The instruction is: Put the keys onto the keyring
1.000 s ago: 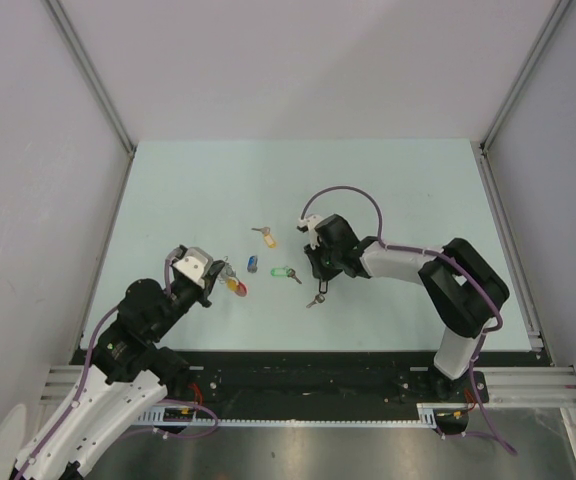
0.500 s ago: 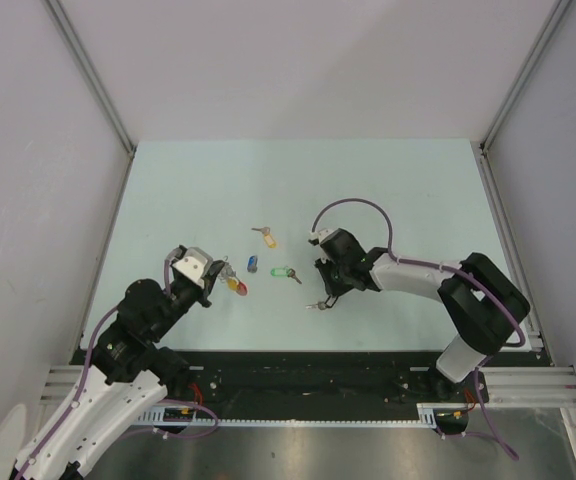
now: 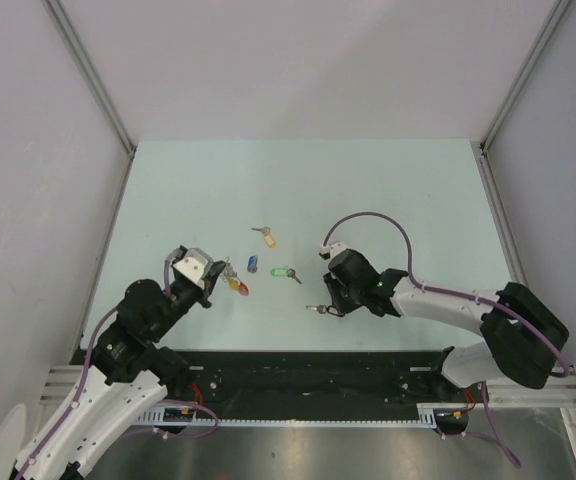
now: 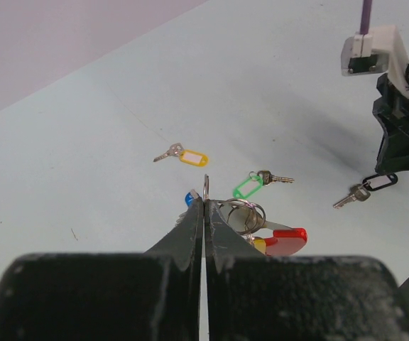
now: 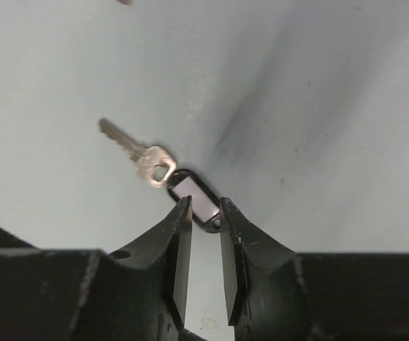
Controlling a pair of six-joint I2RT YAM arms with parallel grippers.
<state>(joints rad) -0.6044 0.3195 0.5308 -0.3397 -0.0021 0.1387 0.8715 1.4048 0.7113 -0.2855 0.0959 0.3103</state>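
My left gripper is shut on the thin metal loop of the keyring. The keyring's red arc and a yellow tag hang to the right of the jaws, well above the table. A blue-tagged key lies just beyond the left gripper's fingertips. A green-tagged key and a yellow-tagged key lie farther out. My right gripper is down at the table, its jaws slightly open at the black tag of a key. The metal blade of that key sticks out ahead.
The pale green table is fenced by grey walls at the back and sides. A black rail runs along its near edge by the arm bases. The right arm's purple cable arches above its wrist.
The right arm has swung toward the near edge and stretched lower. The black-tagged key has shifted slightly nearer with it. The left gripper and keyring have not moved.
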